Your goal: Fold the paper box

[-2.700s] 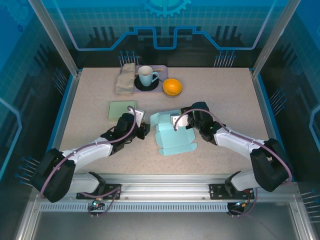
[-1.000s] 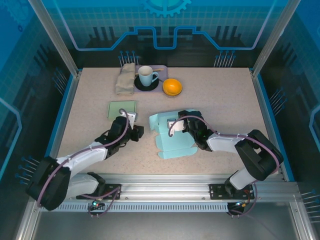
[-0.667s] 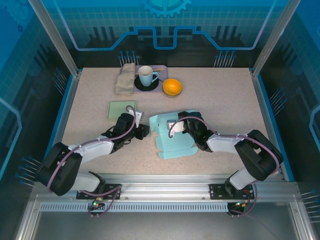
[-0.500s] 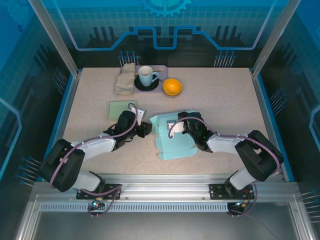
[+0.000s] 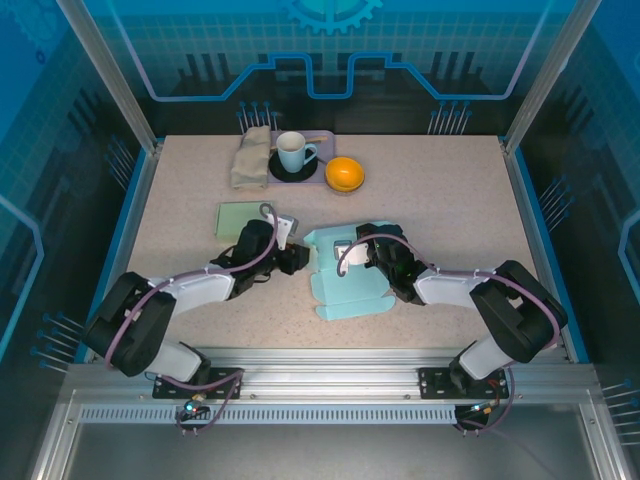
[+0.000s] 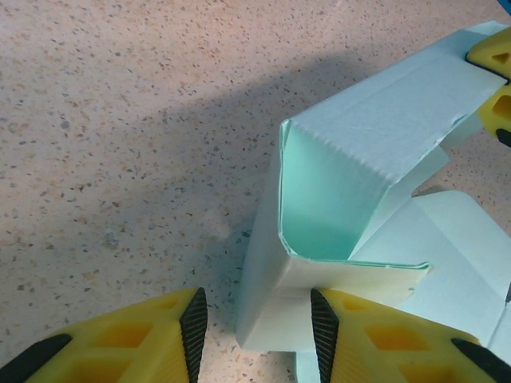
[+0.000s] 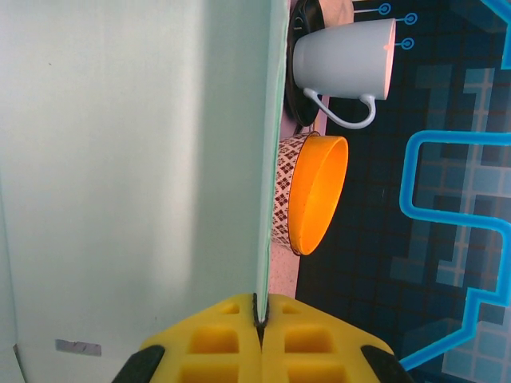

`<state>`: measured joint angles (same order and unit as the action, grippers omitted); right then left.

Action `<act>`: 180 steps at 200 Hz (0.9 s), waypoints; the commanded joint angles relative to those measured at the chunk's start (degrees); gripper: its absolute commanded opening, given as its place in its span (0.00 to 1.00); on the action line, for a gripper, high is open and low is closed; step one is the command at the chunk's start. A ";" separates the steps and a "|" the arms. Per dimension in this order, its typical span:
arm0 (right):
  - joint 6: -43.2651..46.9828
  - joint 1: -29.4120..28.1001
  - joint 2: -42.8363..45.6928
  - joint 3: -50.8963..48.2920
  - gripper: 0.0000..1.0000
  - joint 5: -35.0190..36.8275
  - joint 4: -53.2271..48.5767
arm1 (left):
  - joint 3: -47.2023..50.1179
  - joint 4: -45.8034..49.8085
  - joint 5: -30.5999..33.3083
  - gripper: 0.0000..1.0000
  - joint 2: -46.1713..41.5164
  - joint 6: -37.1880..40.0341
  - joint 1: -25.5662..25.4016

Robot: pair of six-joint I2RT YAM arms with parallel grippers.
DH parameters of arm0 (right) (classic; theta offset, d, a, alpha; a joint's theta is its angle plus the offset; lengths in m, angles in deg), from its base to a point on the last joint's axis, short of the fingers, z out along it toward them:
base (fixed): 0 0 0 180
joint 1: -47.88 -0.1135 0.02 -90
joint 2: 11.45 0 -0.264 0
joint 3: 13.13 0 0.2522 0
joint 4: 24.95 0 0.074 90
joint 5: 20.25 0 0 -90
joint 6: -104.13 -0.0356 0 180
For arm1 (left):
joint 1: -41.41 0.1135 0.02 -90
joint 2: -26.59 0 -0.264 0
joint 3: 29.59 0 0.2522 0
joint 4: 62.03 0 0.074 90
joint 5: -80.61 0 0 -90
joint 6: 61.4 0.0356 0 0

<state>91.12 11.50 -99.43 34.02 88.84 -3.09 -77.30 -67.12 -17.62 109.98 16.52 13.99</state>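
on the speckled desk [image 5: 450,190], the pale mint-green paper box [image 5: 350,288] has its upright panel pinched tight by the right hand [image 7: 259,317], edge-on in the right wrist view, while the left wrist view shows the left hand [image 6: 255,319] spread, straddling a folded corner.

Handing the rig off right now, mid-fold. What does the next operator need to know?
Left gripper: open, fingers either side of a corner on the left side of the paper box, not clamped.
Right gripper: shut on the edge of an upright box panel.
The box sits mid-table; the mug, orange bowl and cloth stand at the far edge, apart from it.
Done: one side wall raised and creased.
Left: the near panel with its flaps lies flat; raise the remaining walls and close up.
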 commanded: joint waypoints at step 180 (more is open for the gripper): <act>-2.23 -1.22 1.63 0.42 0.00 -3.31 -5.09 | -13.69 3.97 15.22 0.51 13.61 -0.13 -5.14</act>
<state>90.51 11.39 -98.78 34.04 88.62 -4.03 -88.73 -64.61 -7.15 122.18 15.21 8.87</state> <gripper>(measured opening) 0.044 0.519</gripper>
